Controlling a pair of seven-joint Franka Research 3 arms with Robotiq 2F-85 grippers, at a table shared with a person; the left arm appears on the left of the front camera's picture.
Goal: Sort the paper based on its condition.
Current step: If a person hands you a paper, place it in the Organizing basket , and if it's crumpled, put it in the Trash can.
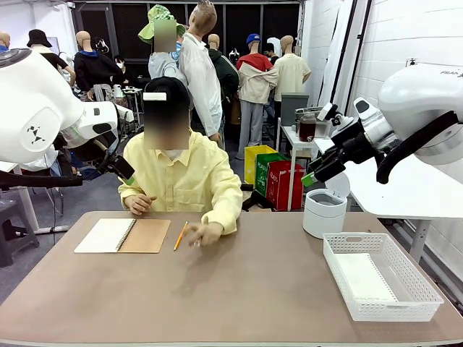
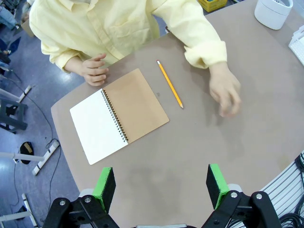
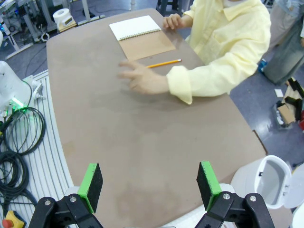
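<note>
A spiral notebook (image 1: 123, 235) lies open at the table's far left, showing a white page (image 2: 97, 126) and its tan cover (image 2: 137, 107). What looks like a loose white sheet of paper (image 1: 365, 278) lies flat in the white basket (image 1: 419, 293) at the right. My left gripper (image 2: 160, 187) hangs open and empty high above the table, near the notebook (image 2: 118, 116). My right gripper (image 3: 148, 185) is also open and empty, above the table's right part. In the front view both grippers, left (image 1: 124, 173) and right (image 1: 312, 176), are raised at the sides.
A person in a yellow shirt (image 1: 184, 181) sits at the far side. One hand (image 1: 205, 233), blurred, hovers beside a yellow pencil (image 1: 181, 236); the other, a fist (image 1: 139, 204), rests behind the notebook. A white round bin (image 1: 324, 212) stands behind the basket.
</note>
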